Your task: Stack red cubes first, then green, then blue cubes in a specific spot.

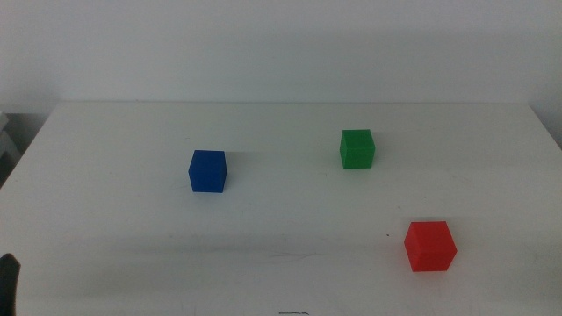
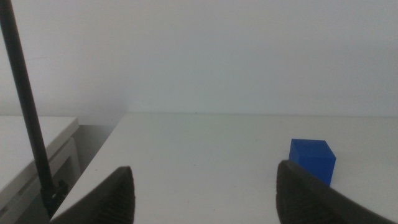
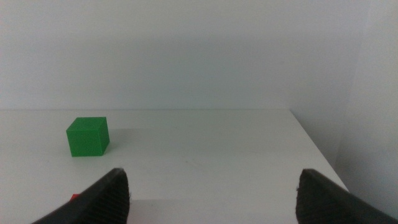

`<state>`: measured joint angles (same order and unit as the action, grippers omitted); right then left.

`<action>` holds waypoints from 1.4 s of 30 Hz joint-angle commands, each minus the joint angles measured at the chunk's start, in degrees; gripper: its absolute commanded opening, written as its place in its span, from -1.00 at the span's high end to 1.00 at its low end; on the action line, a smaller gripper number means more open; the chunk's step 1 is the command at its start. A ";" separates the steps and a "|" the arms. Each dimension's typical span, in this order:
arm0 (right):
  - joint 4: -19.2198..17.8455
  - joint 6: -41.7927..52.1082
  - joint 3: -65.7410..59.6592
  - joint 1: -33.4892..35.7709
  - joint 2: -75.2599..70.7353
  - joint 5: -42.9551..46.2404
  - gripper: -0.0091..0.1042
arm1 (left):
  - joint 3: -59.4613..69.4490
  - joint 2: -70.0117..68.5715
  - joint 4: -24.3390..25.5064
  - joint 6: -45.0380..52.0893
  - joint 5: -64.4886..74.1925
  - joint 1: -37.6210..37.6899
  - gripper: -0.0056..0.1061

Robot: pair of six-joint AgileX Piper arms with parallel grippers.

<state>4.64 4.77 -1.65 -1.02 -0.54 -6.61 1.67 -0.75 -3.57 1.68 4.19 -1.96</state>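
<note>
Three small cubes stand apart on the white table (image 1: 263,263). The blue cube (image 1: 207,170) is left of centre, the green cube (image 1: 357,148) is right of centre and farther back, and the red cube (image 1: 430,246) is at the front right. My left gripper (image 2: 205,196) is open and empty, well above the table's left side, with the blue cube (image 2: 311,160) ahead beside one jaw. Only a dark sliver of it (image 1: 7,285) shows in the middle view. My right gripper (image 3: 214,199) is open and empty. The green cube (image 3: 87,137) is ahead of it, and a corner of the red cube (image 3: 74,197) shows by one jaw.
A plain white wall stands behind the table. The table's left edge is close to my left gripper, with a thin dark pole (image 2: 25,99) and a white side unit (image 2: 31,143) beyond it. The table's right edge (image 3: 317,146) is near my right gripper.
</note>
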 commanded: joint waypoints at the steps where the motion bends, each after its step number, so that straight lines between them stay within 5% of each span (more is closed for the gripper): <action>1: -0.73 -0.19 1.05 0.15 -1.30 4.31 -0.82 | -0.14 -1.17 -0.60 -0.03 -4.54 0.13 -0.44; 10: -3.25 1.14 1.05 0.15 -1.30 5.04 -0.82 | -0.14 -1.17 -0.60 -0.03 -4.54 0.13 -0.44; 21: 0.14 -0.41 14.73 0.15 9.11 -7.16 -0.82 | -0.14 -1.17 -0.60 -0.03 -4.54 0.13 -0.44; 29: 13.88 0.89 39.16 0.21 35.60 -35.68 -0.82 | -0.14 -1.17 -0.60 -0.03 -4.54 0.13 -0.44; 42: 21.12 0.01 44.53 0.21 51.29 -34.58 -0.82 | -0.14 -1.17 -0.60 -0.03 -4.54 0.13 -0.44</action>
<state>23.85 4.33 40.80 -1.02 50.23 -44.93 1.67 -0.75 -3.57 1.68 4.19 -1.96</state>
